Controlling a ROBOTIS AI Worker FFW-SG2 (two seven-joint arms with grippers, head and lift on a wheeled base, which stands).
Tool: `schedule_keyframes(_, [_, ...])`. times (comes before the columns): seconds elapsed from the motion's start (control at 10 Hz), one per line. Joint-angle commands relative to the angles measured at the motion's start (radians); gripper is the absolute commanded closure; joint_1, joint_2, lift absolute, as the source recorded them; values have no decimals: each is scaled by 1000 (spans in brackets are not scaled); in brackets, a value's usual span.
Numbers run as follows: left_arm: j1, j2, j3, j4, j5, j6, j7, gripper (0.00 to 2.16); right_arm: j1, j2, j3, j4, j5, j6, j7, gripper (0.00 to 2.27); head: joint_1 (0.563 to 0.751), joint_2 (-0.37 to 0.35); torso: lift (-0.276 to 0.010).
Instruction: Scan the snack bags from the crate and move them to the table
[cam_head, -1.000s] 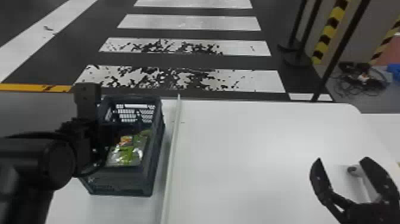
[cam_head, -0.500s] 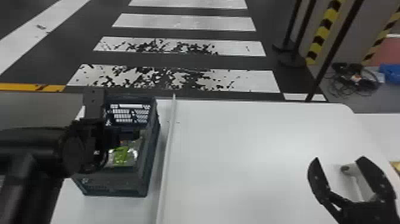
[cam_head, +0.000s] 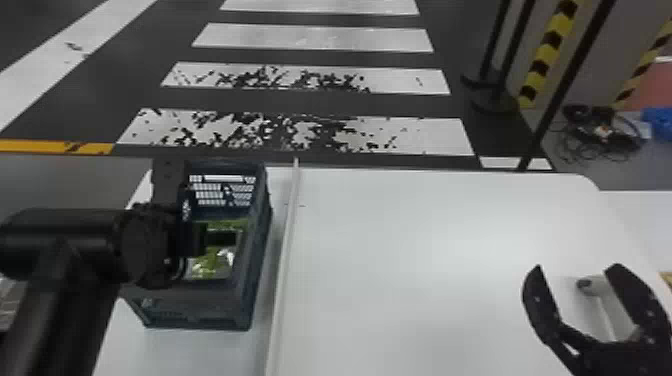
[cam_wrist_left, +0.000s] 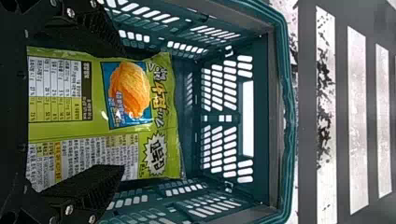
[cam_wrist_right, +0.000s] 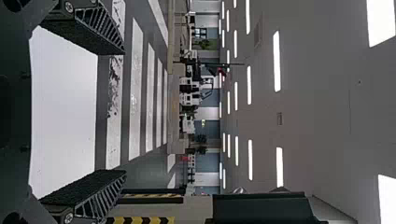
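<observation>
In the head view my left gripper (cam_head: 200, 240) is over the blue-green crate (cam_head: 220, 310) at the left, above green snack bags (cam_head: 205, 265) inside it. Seen from the left wrist, the left gripper (cam_wrist_left: 123, 111) stands wide open, its fingers on either side of a green snack bag (cam_wrist_left: 116, 130) that lies in the crate (cam_wrist_left: 280, 116). The fingers overlap the bag's two long edges, not closed on it. At the right of the head view, my right gripper (cam_head: 576, 270) waits open over the table; its own wrist view shows the gripper (cam_wrist_right: 124, 112) with nothing between its fingers.
A long pale strip (cam_head: 285, 250) runs along the white table (cam_head: 425, 260) just right of the crate. A pale rod with a dark end (cam_head: 602, 300) shows between the right gripper's fingers in the head view. Dark posts (cam_head: 565, 85) stand beyond the table's far edge.
My left gripper has come down lower over the crate and covers other parts of the bags. The right gripper keeps its open pose. The head view has shifted slightly.
</observation>
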Motion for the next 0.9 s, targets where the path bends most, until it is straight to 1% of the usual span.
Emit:
schedule_keyframes(0.0, [-27,-6,-2,26,0,27,-5,157,3,0,1,5,0,-24,0,87,695,1,-95])
schedule_keyframes(0.1, [-49,-10,-5,46,0,39,-6,161,3,0,3,7,2,-33,0,87,695,-1,-95])
schedule_keyframes(0.2, [-66,-12,-12,63,-2,48,-6,215,5,0,3,7,0,-39,-2,87,695,-4,-95])
schedule_keyframes(0.3, [-75,-14,-12,71,-2,51,-8,215,5,0,3,8,0,-42,-2,87,695,-7,-95])
schedule_keyframes(0.6, [-86,-15,-9,94,0,76,-6,235,7,-2,5,15,0,-48,-2,87,695,-10,-95])
schedule_keyframes(0.7, [-92,-17,-6,108,0,94,-6,232,7,-2,8,16,2,-58,-2,87,695,-10,-95])
schedule_keyframes(0.8, [-95,-17,-8,128,0,94,-8,232,7,-2,9,21,0,-70,-2,87,695,-8,-95])
